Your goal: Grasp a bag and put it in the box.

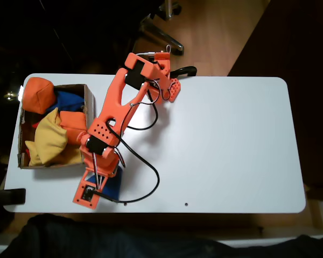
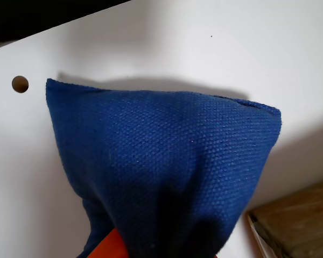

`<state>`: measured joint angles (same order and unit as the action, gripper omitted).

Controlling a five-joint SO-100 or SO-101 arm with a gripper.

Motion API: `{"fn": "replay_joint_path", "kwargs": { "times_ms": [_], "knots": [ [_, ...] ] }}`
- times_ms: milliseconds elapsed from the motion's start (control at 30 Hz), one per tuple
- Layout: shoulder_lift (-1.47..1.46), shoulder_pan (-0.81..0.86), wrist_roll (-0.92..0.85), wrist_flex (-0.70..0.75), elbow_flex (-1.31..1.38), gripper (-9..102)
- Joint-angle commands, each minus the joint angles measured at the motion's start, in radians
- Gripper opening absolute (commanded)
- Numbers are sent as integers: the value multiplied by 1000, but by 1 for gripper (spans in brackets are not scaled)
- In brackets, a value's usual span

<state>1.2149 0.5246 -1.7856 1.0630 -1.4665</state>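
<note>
In the fixed view, the royal-blue bag (image 1: 113, 184) sits near the table's front edge, just right of the box's near corner and mostly covered by my orange gripper (image 1: 104, 181). The wrist view shows the bag (image 2: 167, 161) bunched and narrowing toward the bottom. There an orange finger (image 2: 111, 245) presses into its cloth, so the gripper is shut on it. The brown cardboard box (image 1: 21, 141) stands at the table's left end. Its corner (image 2: 296, 226) appears at the lower right of the wrist view.
Inside the box lie orange beanbags (image 1: 39, 94), yellow ones (image 1: 49, 141) and another blue one (image 1: 70, 100). The white table (image 1: 231, 145) stretches open to the right, with a small hole (image 1: 186, 204) near the front edge. A chair base (image 1: 164, 29) stands behind the table.
</note>
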Motion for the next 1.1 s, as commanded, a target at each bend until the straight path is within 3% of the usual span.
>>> {"fn": "replay_joint_path", "kwargs": {
  "times_ms": [0, 1067],
  "knots": [
    [31, -9, 25, -43, -21, 0],
    [255, -127, 212, -143, -204, 0]
  ]
}}
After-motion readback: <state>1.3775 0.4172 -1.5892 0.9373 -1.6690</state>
